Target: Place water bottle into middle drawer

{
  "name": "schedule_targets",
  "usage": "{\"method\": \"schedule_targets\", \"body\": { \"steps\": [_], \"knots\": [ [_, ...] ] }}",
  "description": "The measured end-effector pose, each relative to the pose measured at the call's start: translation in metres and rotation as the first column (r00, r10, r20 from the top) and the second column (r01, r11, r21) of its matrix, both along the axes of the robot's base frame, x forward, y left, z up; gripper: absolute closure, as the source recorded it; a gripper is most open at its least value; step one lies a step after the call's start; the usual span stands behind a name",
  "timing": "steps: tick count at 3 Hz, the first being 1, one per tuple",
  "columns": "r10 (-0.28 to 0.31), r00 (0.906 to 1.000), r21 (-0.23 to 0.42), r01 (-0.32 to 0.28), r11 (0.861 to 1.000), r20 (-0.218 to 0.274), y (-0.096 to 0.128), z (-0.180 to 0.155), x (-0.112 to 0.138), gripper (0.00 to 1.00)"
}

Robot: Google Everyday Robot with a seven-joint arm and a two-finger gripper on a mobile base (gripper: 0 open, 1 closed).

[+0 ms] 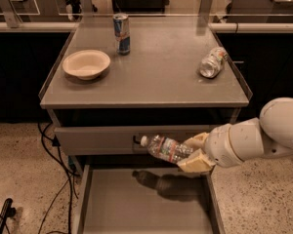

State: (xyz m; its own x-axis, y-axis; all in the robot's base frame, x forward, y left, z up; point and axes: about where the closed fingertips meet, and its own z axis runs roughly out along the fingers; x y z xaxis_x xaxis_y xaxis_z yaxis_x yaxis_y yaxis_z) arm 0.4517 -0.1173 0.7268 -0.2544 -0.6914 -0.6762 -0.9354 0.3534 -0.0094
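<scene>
My gripper (194,152) comes in from the right on a white arm and is shut on the water bottle (165,148), a clear ribbed bottle with a white cap pointing left. It holds the bottle nearly level in front of the closed grey drawer front (102,139), above the right half of the open middle drawer (141,199). The drawer's flat grey floor lies below and shows the bottle's shadow.
On the grey counter top (156,77) stand a white bowl (86,64) at the left, a tall blue-and-silver can (121,33) at the back, and a silver can (213,62) lying at the right. Black cables (53,169) hang at the left. Speckled floor lies on both sides.
</scene>
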Motion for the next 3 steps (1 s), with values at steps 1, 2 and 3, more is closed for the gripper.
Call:
{"method": "schedule_targets", "body": {
  "steps": [1, 2, 3],
  "knots": [
    [-0.023, 0.9985, -0.022, 0.022, 1.000, -0.049, 0.001, -0.047, -0.007, 1.00],
    [-0.023, 0.9985, -0.022, 0.022, 1.000, -0.050, 0.001, -0.047, -0.008, 1.00],
    [0.012, 0.9948, -0.001, -0.013, 1.000, -0.101, 0.025, -0.070, -0.010, 1.00]
  ]
}}
